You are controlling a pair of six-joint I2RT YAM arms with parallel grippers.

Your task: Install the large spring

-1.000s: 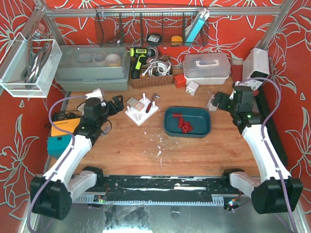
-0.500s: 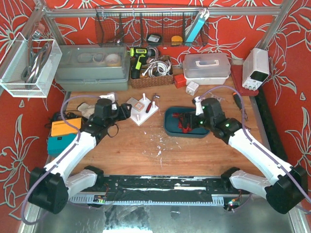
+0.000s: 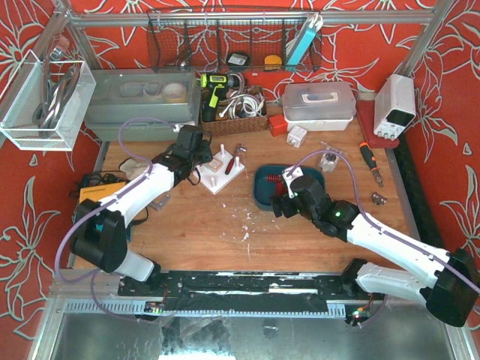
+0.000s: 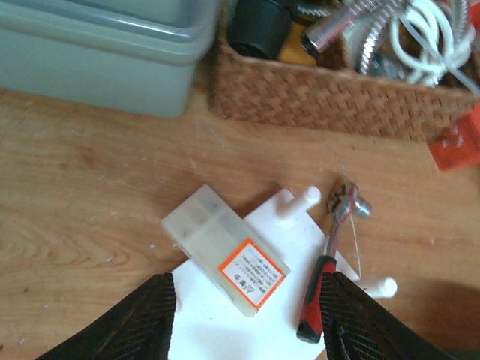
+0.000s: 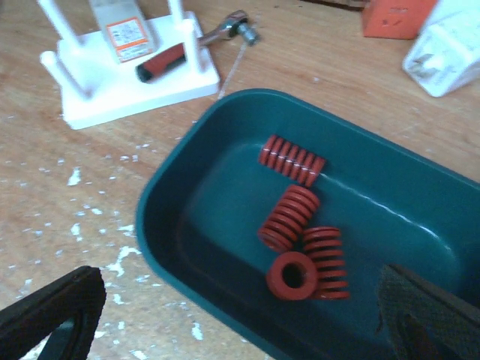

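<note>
Several red springs of differing size lie in the teal tray; one shows its bore end-on. My right gripper hovers open over the tray's near-left part, its fingers wide on both sides and touching no spring. From above, this gripper sits at the tray's left half. The white peg base carries a translucent box with an orange label. My left gripper straddles that base from above, jaws apart, and I cannot tell if they touch it. The top view puts it at the base's back-left.
A red-handled ratchet tool lies across the base's right side. A wicker basket and a grey bin stand just behind. White flecks dot the wood. A screwdriver and a white plug lie to the right.
The left arm swung forward and right over the white base while its jaws narrowed. The right arm swept from the far right edge leftward to the teal tray, staying open.
</note>
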